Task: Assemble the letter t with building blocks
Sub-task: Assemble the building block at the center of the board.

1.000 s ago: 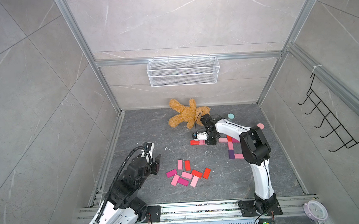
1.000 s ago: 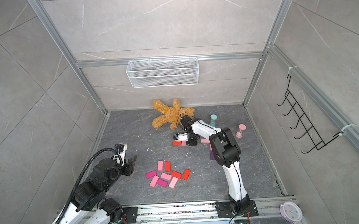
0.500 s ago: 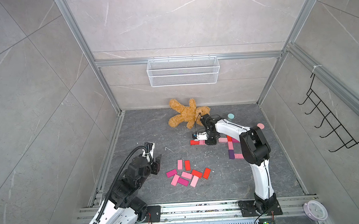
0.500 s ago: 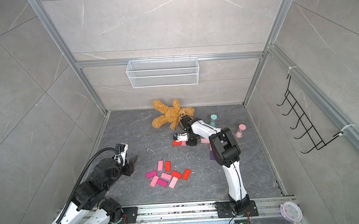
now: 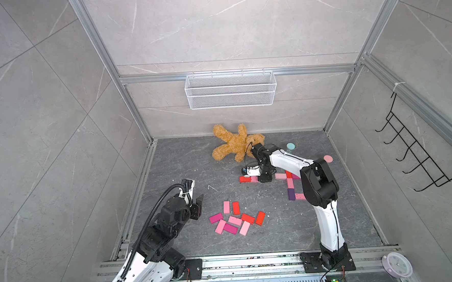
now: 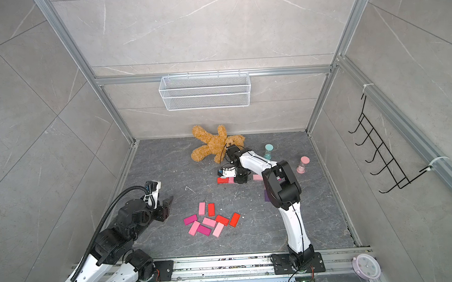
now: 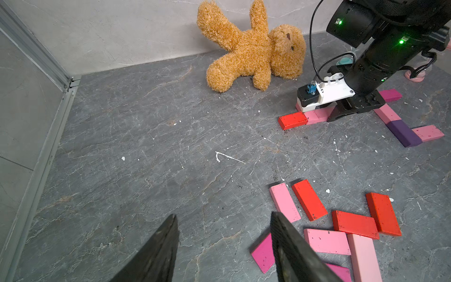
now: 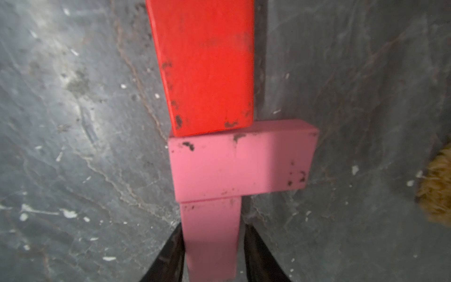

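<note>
Straddling light pink block [image 8: 211, 239], right jaws slightly parted, not gripping; left jaws open, empty.

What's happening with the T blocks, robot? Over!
Left tool open, empty, near loose blocks. Right tool straddling laid pink block, grip unclear. Teddy bear nearby, clear of blocks.

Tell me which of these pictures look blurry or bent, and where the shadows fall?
Right wrist view: soft all over; a shadow darkens part of the crosswise pink block beside the red block. Left wrist view: floor and teddy bear sharp, the dark fingers of the left gripper blurred. Both top views: even light, crisp, walls splayed by the wide lens.
</note>
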### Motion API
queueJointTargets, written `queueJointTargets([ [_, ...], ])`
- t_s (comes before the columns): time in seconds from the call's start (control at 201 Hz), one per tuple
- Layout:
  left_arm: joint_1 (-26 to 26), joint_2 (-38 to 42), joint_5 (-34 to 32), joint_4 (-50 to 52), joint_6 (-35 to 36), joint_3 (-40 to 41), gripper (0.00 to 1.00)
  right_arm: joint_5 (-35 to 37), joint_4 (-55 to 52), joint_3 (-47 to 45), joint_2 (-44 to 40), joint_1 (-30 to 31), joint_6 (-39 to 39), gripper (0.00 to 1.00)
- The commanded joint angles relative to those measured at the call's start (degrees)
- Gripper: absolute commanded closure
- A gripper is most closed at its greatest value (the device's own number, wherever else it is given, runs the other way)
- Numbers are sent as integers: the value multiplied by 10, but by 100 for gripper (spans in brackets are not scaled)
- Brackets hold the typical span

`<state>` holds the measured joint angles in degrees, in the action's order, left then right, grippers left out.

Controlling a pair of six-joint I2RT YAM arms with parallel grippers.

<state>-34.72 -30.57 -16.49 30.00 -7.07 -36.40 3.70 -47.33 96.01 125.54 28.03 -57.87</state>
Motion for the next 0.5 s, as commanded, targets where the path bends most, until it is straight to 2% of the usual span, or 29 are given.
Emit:
queueJointTargets([
  [0.0, 1, 4, -11, -11, 1, -1, 37, -10, -15, -23, 57, 7, 14, 55],
  [0.493, 1, -11, 3, -6, -4, -4, 33, -59, -48, 13, 9, 3, 41, 49],
])
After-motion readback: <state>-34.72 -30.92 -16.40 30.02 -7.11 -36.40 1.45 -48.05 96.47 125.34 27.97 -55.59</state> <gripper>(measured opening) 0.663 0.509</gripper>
